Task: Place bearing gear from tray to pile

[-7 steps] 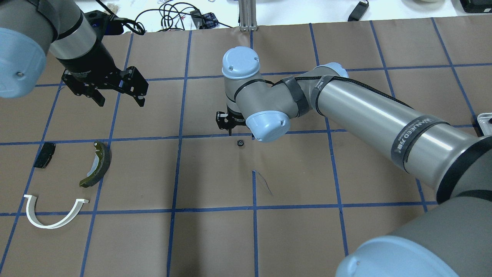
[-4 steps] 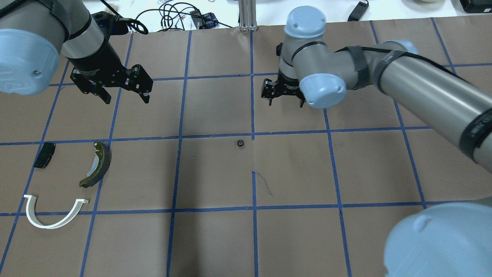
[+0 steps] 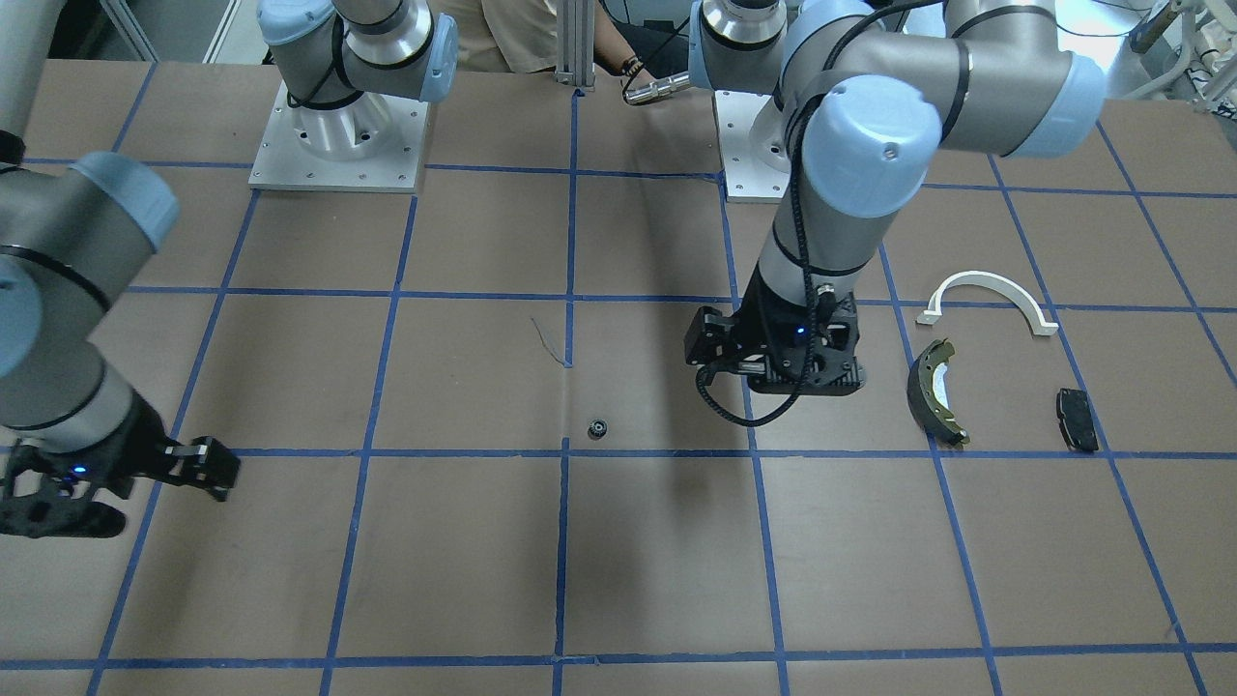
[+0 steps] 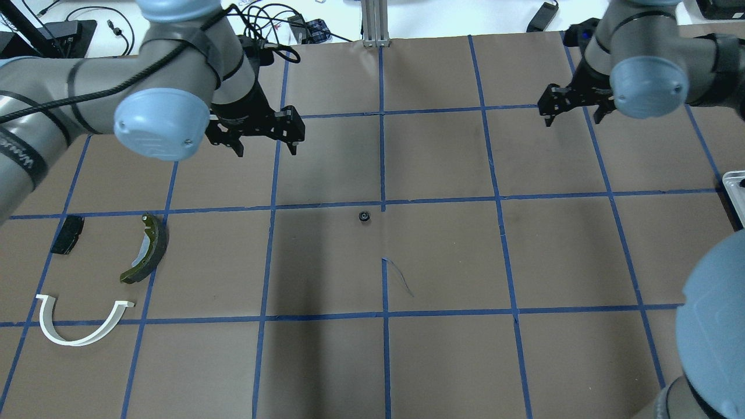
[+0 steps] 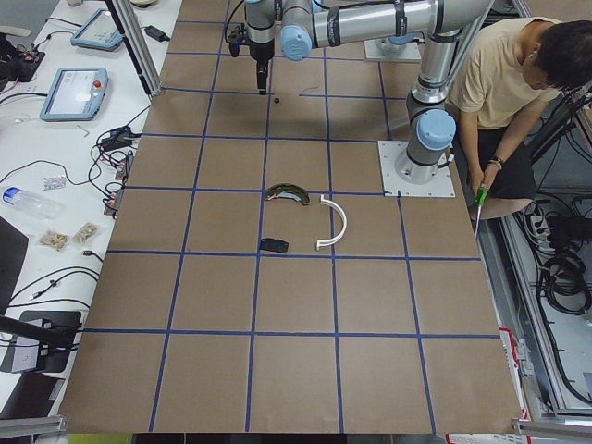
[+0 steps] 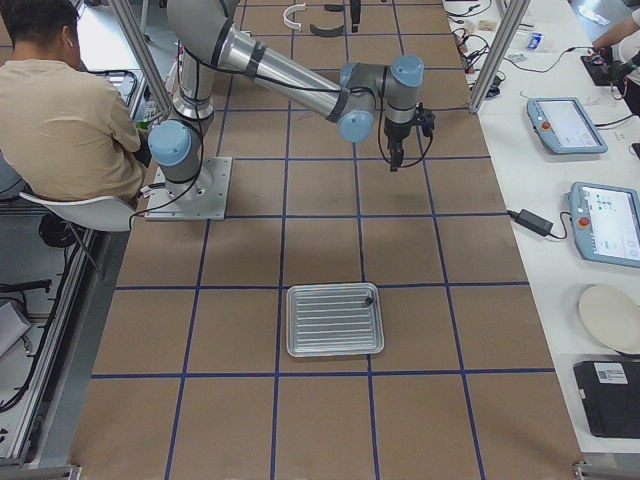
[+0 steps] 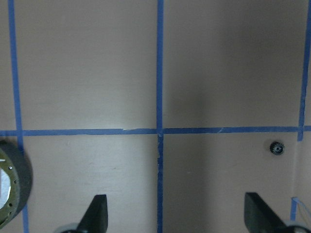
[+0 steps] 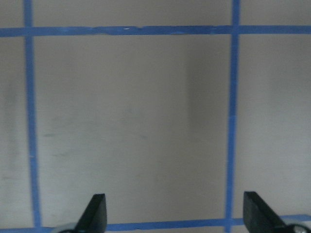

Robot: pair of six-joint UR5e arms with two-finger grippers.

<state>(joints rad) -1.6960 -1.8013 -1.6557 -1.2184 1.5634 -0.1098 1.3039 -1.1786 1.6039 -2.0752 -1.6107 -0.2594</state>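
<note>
The small black bearing gear (image 4: 364, 216) lies alone on the brown paper near the table's middle; it also shows in the front view (image 3: 598, 428) and the left wrist view (image 7: 277, 147). My left gripper (image 4: 266, 148) is open and empty, hovering beyond and to the left of the gear. My right gripper (image 4: 573, 113) is open and empty at the far right. The silver tray (image 6: 335, 320) lies at the right end; only its edge (image 4: 734, 186) shows overhead. The pile is at the left: white arch (image 4: 70, 342), brake shoe (image 4: 154, 250), black pad (image 4: 67, 234).
Blue tape lines grid the brown paper. A small dark item (image 6: 368, 298) sits in the tray's far corner. Cables and a metal post (image 4: 372, 23) line the table's far edge. A person (image 6: 60, 110) sits behind the robot bases.
My right arm has pulled away from above the gear to the far right. My left arm has swung right, toward the centre. The gear has stayed where it lay.
</note>
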